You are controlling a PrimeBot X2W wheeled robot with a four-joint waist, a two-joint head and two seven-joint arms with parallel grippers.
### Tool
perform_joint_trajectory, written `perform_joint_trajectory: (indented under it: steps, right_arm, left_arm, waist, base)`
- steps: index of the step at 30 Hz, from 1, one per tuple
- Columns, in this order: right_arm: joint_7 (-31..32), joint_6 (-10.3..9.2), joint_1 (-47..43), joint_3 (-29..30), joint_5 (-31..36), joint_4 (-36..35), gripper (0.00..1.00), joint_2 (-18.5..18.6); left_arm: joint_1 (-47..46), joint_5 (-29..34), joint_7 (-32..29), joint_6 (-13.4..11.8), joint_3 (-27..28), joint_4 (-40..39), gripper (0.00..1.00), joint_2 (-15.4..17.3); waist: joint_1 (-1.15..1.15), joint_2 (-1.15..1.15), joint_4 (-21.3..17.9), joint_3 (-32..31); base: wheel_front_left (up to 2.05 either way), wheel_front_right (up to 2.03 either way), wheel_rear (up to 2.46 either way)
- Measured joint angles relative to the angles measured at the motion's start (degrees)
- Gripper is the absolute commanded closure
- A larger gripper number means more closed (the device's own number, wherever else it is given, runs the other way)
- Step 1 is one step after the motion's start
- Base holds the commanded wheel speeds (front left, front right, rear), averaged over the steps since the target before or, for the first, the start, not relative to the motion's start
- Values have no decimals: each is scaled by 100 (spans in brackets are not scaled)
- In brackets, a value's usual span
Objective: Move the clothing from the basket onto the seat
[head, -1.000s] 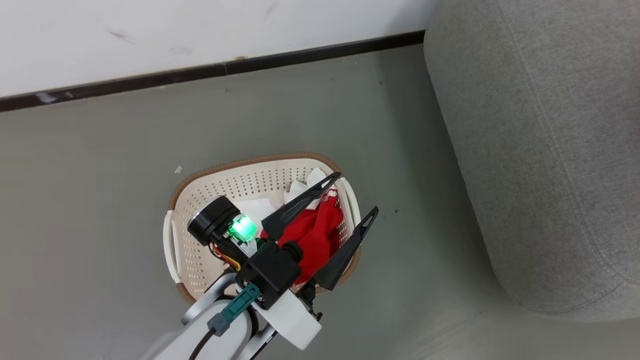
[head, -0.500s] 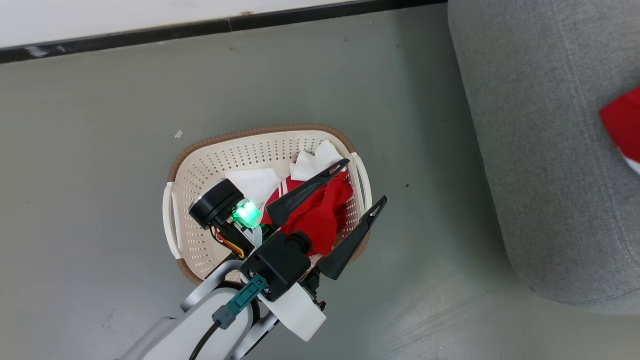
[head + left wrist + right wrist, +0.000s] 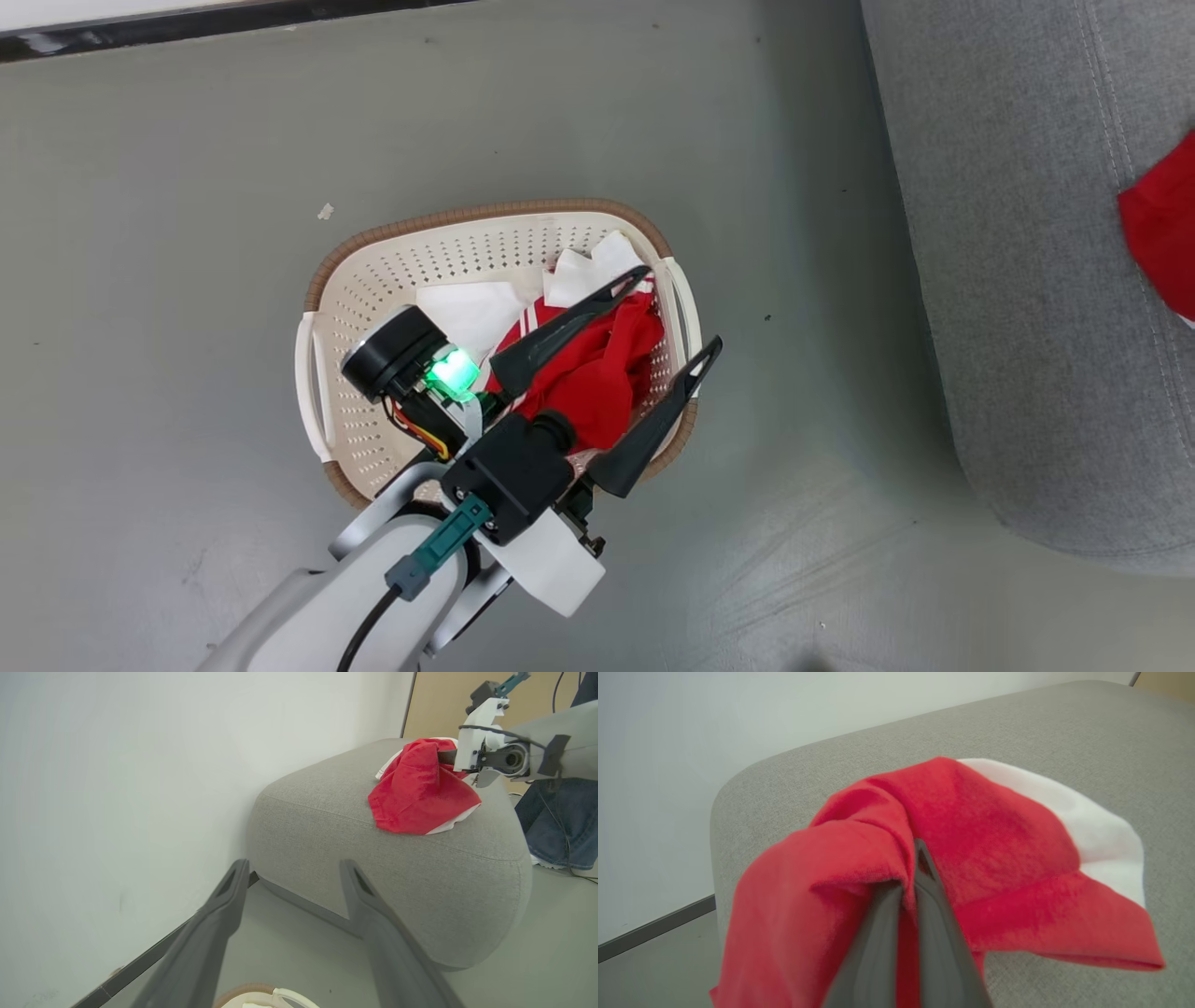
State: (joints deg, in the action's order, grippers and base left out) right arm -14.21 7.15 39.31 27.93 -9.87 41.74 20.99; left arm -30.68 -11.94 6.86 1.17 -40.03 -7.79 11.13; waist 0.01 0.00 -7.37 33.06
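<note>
- Partway through, by the look of it: one piece across, at least one more to fetch.
- At 3 o'clock in the head view, on the large grey fabric-upholstered sofa seat (image 3: 1027, 280): a bright red soft garment with a white panel (image 3: 420, 793), its lower folds resting on the cushion top.
- Clenched on a fold of that garment: the right pincer (image 3: 911, 877), not yet released, so that piece is not quite delivered.
- At the centre, on the grey floor (image 3: 187, 280): the oval cream perforated plastic basket with a brown rim (image 3: 467, 213), holding a second bright red garment with white stripes (image 3: 597, 373) bunched toward its 3 o'clock wall.
- Above that heap: the left pincer (image 3: 681, 306), spread wide and grasping nothing, one finger across the red cloth, the other out past the rim near 4 o'clock.
- Left to do, probably: let go on the seat, then lower, pinch the basket's red cloth and carry it over.
</note>
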Motion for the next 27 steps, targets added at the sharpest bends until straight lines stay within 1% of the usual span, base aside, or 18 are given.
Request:
perform_joint_trajectory:
  steps: [1,2,3,4,5,15,27]
  right_arm:
    - [0,0,0,-13,0,-11,51,-29]
    - [0,0,1,-20,0,-46,29,-47]
    - [0,0,3,-26,0,-104,13,-49]
    - [0,0,10,-27,0,-166,1,-47]
    - [0,0,23,-29,-1,-227,0,-45]
    - [-10,0,-37,-114,-91,-726,0,-84]
    - [-16,0,-1034,-363,-300,-1283,0,-174]
  left_arm:
    - [-20,0,34,1,8,10,0,2]
    - [-41,0,36,1,13,16,0,1]
    - [-56,0,46,1,13,24,0,0]
    - [-59,0,69,2,13,35,0,-2]
    - [-59,0,86,1,14,52,0,-3]
    - [-59,-10,188,7,23,234,0,-4]
    - [-54,-89,365,5,140,445,0,-4]
  waist:
    - [0,0,-13,4]
    - [0,0,-27,5]
    - [0,0,-40,3]
    - [0,0,-54,0]
    - [0,0,-69,-5]
    - [0,0,-246,-128]
    - [0,0,-524,-412]
  base:
    - [0,0,0]
    - [0,0,0]
    - [0,0,0]
    - [0,0,0]
    - [0,0,0]
    - [0,0,0]
    - [0,0,0]
